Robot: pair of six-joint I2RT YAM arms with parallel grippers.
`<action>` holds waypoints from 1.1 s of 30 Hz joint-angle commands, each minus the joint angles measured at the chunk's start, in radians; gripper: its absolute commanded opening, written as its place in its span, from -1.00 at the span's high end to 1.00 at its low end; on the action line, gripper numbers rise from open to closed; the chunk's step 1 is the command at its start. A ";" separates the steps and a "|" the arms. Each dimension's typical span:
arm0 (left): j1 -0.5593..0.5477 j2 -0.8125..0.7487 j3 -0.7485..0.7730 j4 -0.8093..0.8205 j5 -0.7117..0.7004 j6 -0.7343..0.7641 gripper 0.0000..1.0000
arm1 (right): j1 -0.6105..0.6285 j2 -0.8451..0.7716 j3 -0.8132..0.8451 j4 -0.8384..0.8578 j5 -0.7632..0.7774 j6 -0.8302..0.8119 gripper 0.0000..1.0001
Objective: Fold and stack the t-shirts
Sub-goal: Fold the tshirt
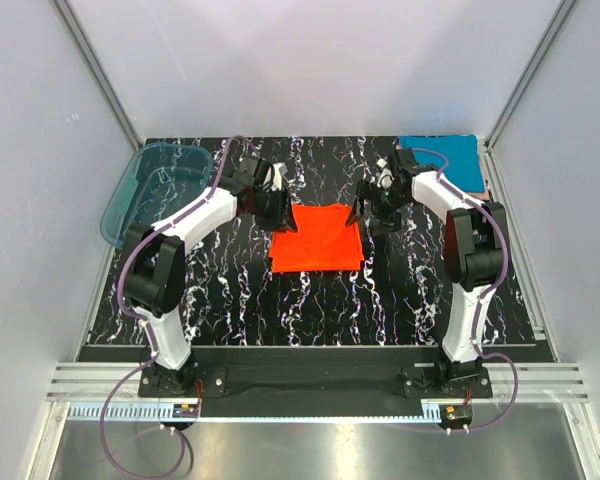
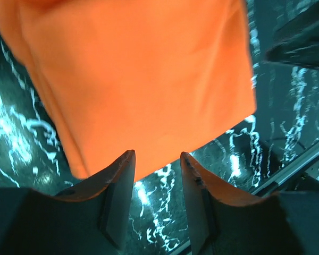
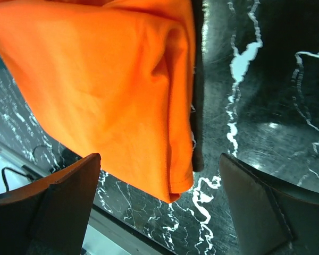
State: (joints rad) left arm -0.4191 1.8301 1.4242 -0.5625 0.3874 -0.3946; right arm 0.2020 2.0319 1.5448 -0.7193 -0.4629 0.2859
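**A:** What did we see beneath the left gripper (image 2: 158, 156)?

**B:** We saw the orange-red t-shirt (image 2: 143, 79) lying flat on the black marbled table (image 2: 16, 133). It filled most of the picture, and its cloth was smooth with only faint creases.

**A:** Did we find the fingers (image 2: 119, 186) gripping it?

**B:** No. We saw them standing apart, with only the shirt's edge and bare table showing in the gap. We could not tell whether the tips touched the cloth.

**A:** Anything beyond the shirt?

**B:** We noted a dark blurred shape (image 2: 303, 42) past its corner, and a metal rail (image 2: 300, 164) along the table's edge.
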 commanded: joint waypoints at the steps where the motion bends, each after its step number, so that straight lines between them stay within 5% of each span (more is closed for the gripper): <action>1: 0.008 -0.008 -0.034 0.043 -0.041 -0.013 0.11 | 0.000 -0.007 0.004 0.095 -0.086 -0.039 -0.99; 25: 0.011 0.156 -0.111 0.029 -0.145 0.002 0.11 | -0.010 0.232 0.204 0.119 -0.128 -0.106 -0.91; 33: 0.011 0.166 -0.103 0.027 -0.142 0.008 0.11 | -0.009 0.292 0.199 0.159 -0.200 -0.056 -0.65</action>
State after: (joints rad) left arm -0.4103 1.9640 1.3327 -0.5484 0.2710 -0.3977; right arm 0.1951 2.2742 1.7390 -0.5884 -0.6472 0.2150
